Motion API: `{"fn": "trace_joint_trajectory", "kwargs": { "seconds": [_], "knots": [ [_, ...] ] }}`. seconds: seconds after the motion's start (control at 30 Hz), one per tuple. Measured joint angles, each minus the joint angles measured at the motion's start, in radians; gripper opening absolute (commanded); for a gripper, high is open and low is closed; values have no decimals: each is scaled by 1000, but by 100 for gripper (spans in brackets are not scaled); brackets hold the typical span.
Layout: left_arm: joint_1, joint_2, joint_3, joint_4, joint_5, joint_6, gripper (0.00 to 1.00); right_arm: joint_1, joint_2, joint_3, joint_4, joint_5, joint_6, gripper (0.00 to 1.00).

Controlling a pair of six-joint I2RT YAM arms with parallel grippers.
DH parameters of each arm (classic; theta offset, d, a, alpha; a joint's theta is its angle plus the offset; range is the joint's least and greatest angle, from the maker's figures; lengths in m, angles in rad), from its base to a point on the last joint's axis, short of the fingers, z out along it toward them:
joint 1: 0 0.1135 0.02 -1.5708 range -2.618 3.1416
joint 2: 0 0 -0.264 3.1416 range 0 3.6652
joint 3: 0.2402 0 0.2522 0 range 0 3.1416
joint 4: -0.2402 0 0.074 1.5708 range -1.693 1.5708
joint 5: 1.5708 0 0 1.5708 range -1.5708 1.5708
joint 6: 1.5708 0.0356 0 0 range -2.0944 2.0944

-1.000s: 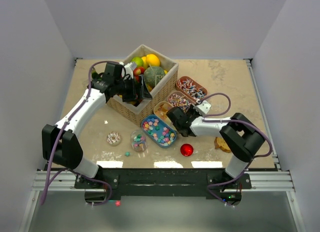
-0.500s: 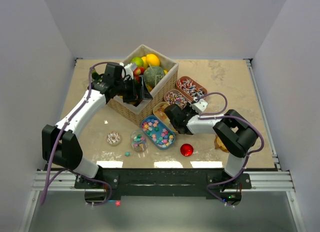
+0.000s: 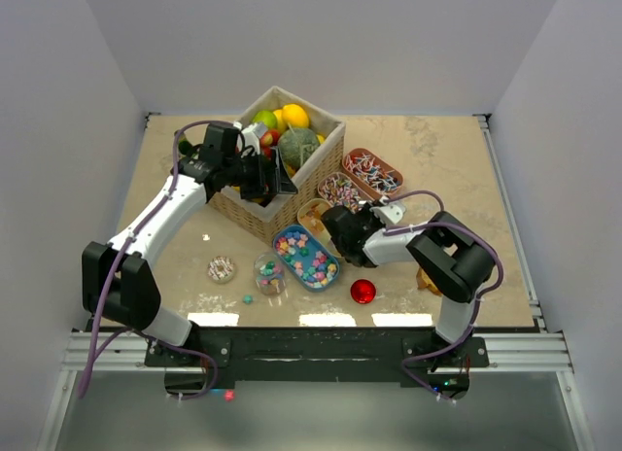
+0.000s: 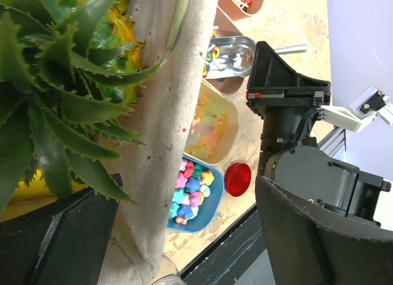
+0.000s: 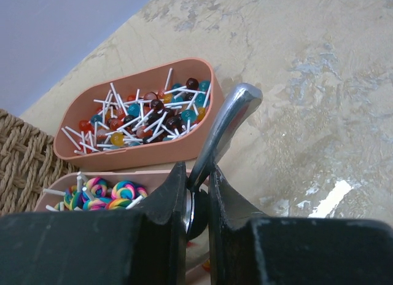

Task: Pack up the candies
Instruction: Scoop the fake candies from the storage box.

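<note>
Just left of centre in the overhead view, the left pincer (image 3: 267, 179) hangs over the wicker basket (image 3: 255, 218) of toy fruit, jaws wide apart and empty; it has not moved in the last second. Lower left, the glass jar (image 3: 269, 273) holds only a few sweets, so packing looks barely begun.

Right of it, the blue tray (image 3: 280, 245) is full of pastel candies (image 3: 309, 257). Next comes the yellow tray (image 4: 232, 128) of pale gummies (image 4: 206, 128).

Centre right, the right arm has folded its elbow leftward and the right pincer (image 5: 198, 171) has crept toward the trays. It is clamped on the handle of a metal scoop (image 5: 230, 113), whose bowl seems empty, so a dip probably comes next.

Beyond sit the pink tray (image 5: 123, 174) of swirl lollipops (image 5: 113, 193) and the terracotta tray (image 5: 141, 150) of ball lollipops (image 5: 141, 116).
</note>
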Motion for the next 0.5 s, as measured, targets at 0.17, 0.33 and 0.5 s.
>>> {"fn": "trace_joint_trajectory", "kwargs": {
  "seconds": [0.17,0.33,0.5],
  "knots": [
    [0,1,-6,16,4,-1,94,0,27,44,-9,-5,23,0],
    [0,-11,-27,45,4,-2,93,0,64,108,-49,-30,74,0],
    [0,-26,-53,77,4,-10,90,0,74,135,-87,-54,136,0]
  ]
}}
